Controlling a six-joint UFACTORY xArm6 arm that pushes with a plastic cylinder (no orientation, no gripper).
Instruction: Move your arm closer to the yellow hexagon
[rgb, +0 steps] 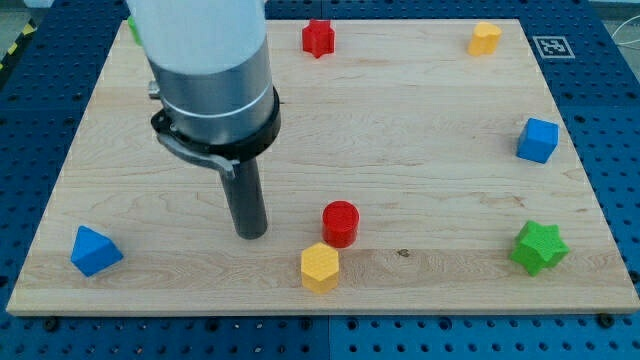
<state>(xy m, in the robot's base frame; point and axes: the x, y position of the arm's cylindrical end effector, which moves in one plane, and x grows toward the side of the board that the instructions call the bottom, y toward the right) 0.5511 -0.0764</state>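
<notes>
Rod tip (251, 234) on table (420, 140), yellow hexagon (320, 268) at its 4 o'clock, apart; red cylinder (340, 223) beside. End effector: plain rod, no jaws to tell.

Seven blocks show in full on the worktop (420, 150), and an eighth shows only in part.

Two are red: a red star (318, 38) at the top edge and a red cylinder (340, 223) near the bottom edge.

Two are yellow: a yellow hexagon (320, 268) at the bottom edge and a yellow block (485, 38) toward the top right corner.

Two are blue: a blue cube (538, 140) at the right edge and a blue triangular block (95, 250) in the bottom left corner.

One green star (540, 247) sits in the bottom right corner; a green sliver (132, 28) peeks out at the top left corner, its shape hidden.
</notes>
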